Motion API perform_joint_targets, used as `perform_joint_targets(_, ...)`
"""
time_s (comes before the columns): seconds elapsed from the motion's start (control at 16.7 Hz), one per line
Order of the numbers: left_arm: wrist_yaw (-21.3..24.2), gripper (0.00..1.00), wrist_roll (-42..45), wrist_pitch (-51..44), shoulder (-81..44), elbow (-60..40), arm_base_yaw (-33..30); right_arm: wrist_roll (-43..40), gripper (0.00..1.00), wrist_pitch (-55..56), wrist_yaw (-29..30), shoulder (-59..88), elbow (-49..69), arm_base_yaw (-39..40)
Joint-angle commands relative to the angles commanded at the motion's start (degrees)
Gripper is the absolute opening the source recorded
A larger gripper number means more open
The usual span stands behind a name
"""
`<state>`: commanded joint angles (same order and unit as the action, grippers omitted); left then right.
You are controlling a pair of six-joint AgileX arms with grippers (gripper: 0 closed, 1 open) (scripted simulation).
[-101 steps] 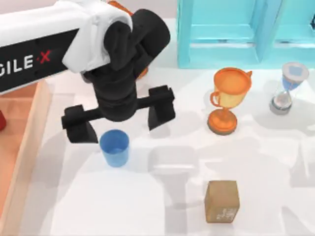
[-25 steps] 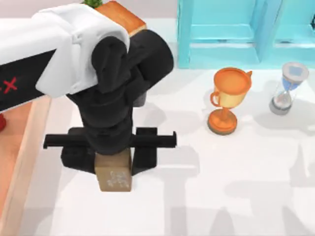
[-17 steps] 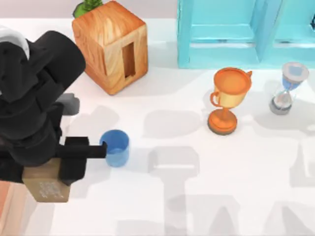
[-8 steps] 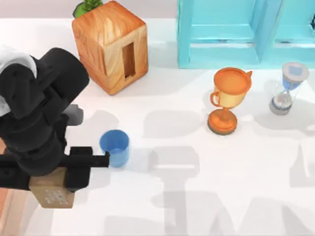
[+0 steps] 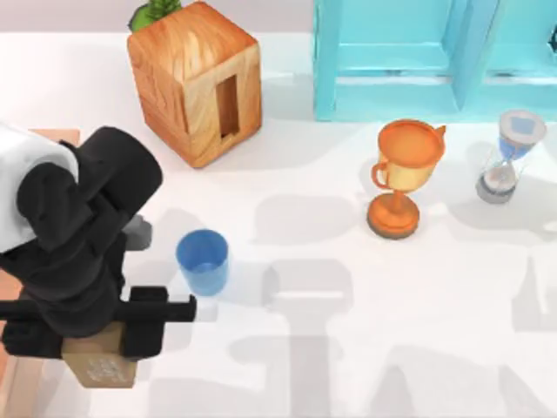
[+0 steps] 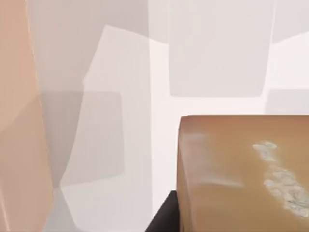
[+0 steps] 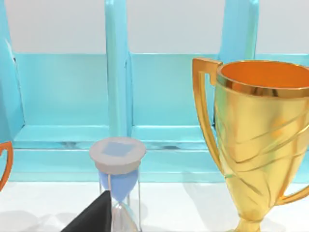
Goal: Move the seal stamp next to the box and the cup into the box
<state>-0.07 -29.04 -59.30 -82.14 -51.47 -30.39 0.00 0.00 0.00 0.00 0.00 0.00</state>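
My left gripper (image 5: pixel 87 341) is at the table's front left, shut on the seal stamp (image 5: pixel 103 369), a tan block with pale marks on its front face. The left wrist view has the stamp (image 6: pixel 241 174) close up, and the box's pale peach wall (image 6: pixel 17 121) stands just beside it. Bits of the box (image 5: pixel 19 383) show at the top view's left edge, mostly hidden by my arm. The blue cup (image 5: pixel 203 259) stands upright on the table to the right of the gripper, apart from it. A dark part of my right gripper shows in the right wrist view.
A glossy wooden cube with a slot (image 5: pixel 196 83) stands at the back left. A turquoise cabinet (image 5: pixel 435 52) lines the back right. An orange trophy (image 5: pixel 400 178) and an hourglass (image 5: pixel 509 157) stand in front of it, both also near my right wrist: trophy (image 7: pixel 260 140), hourglass (image 7: pixel 118 183).
My left gripper has carried the stamp leftward past the cup to the box's side. Over the last half second it moved a little toward the table's front edge. The cup stayed put.
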Motion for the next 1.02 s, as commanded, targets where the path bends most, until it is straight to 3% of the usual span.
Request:
perform_joint_targets(0.18, 0.0, 0.00, 0.0, 0.0, 0.0, 0.0, 0.0, 0.0, 1.00, 0.0, 0.0, 0.0, 0.0, 0.0)
perform_joint_targets(0.96, 0.0, 0.98, 0.0, 0.0, 0.0, 0.0, 0.0, 0.0, 1.00, 0.0, 0.0, 0.0, 0.0, 0.0)
perform_joint_targets(1.02, 0.0, 1.00, 0.0, 0.0, 0.0, 0.0, 0.0, 0.0, 1.00, 0.0, 0.0, 0.0, 0.0, 0.0)
